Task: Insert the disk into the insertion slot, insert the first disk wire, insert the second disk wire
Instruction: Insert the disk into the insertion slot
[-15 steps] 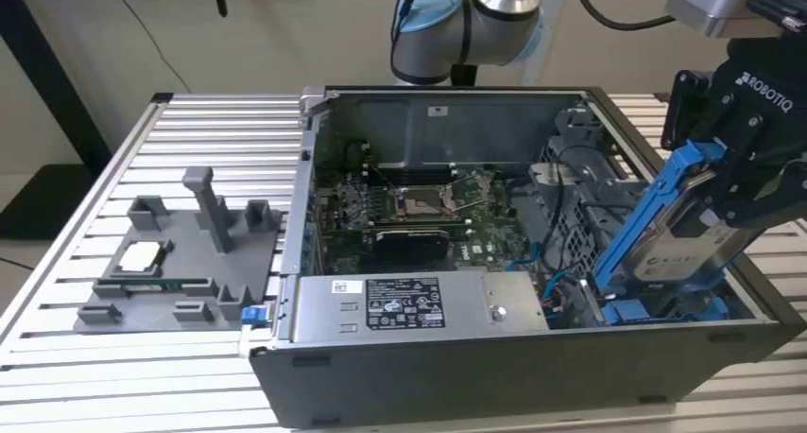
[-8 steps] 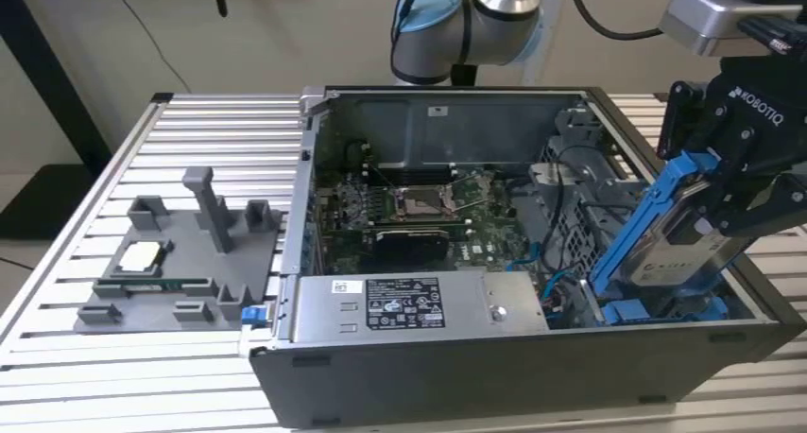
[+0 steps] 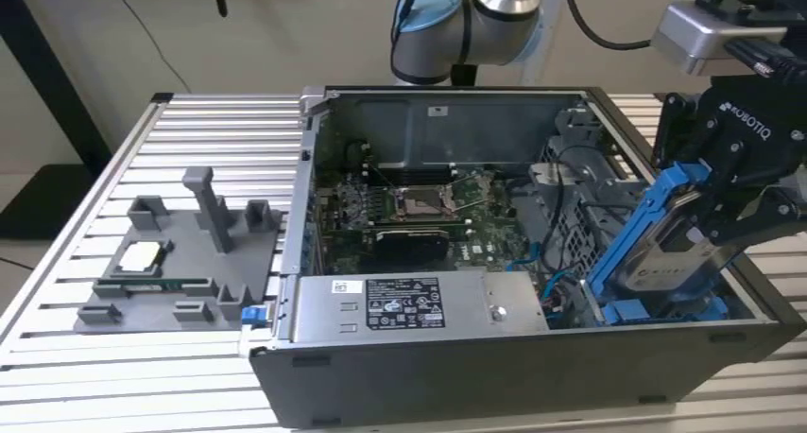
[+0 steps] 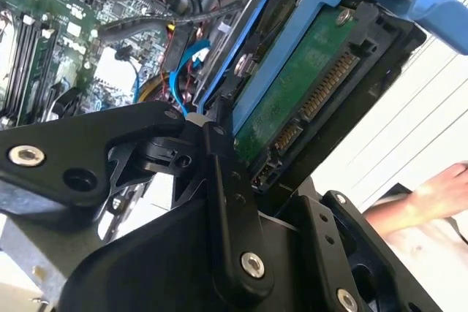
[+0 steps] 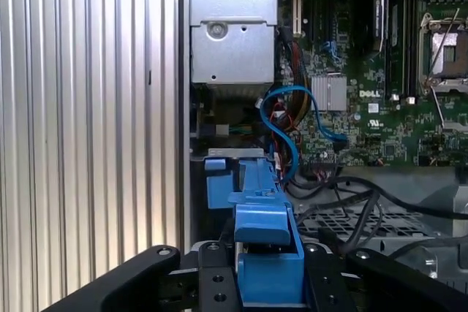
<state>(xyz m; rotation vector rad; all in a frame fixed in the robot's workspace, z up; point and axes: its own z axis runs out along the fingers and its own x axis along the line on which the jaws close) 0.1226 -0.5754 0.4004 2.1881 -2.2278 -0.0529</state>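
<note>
The disk [image 3: 666, 255], silver-grey in its bright blue carrier, hangs tilted and nearly on edge over the open case's corner at the exterior view's right. My gripper [image 3: 713, 227] is shut on it. In the second wrist view the disk's green underside [image 4: 307, 93] sits between the black fingers [image 4: 221, 180]. The first wrist view shows the carrier's blue edge [image 5: 265, 242] clamped in the gripper [image 5: 267, 283]. The insertion slot [image 3: 662, 310] with blue rails [image 5: 219, 180] lies just below the disk. A loose blue wire [image 5: 292, 111] curls beside the slot.
The power supply [image 3: 417, 301] and motherboard [image 3: 429, 206] fill the case's middle. A perforated cage [image 5: 365, 218] with black cables lies beside the slot. A grey fixture [image 3: 177, 253] stands on the slatted table at the exterior view's left. A person's hand [image 4: 431, 195] is outside the case.
</note>
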